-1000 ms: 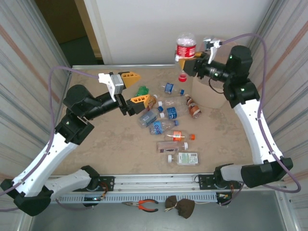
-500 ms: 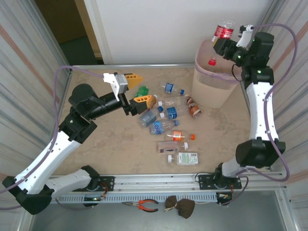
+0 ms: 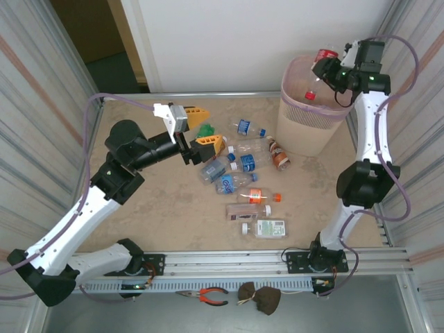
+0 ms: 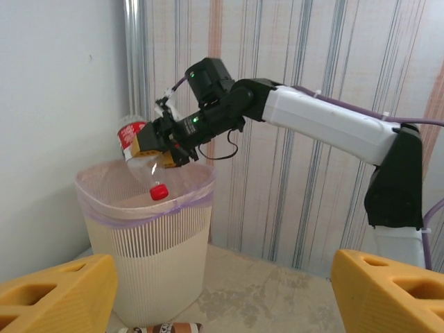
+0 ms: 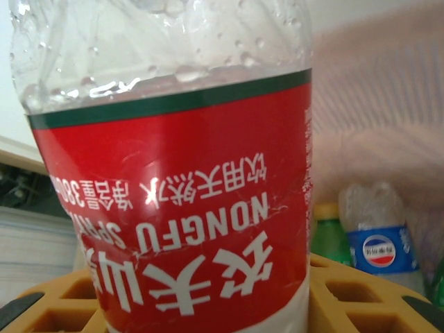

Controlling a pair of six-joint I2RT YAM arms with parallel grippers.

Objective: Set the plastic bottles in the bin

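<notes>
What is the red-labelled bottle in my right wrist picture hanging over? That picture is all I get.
Observer: The right hand holds that bottle tipped cap-down over the mouth of a tall pink bin.
Visitor: Are more bottles lying around?
Observer: Yes, around ten loose bottles lie scattered in the middle of the table, beside the bin.
Visitor: And the other arm?
Observer: The left hand hangs open above the pile's left edge, holding nothing.
</notes>
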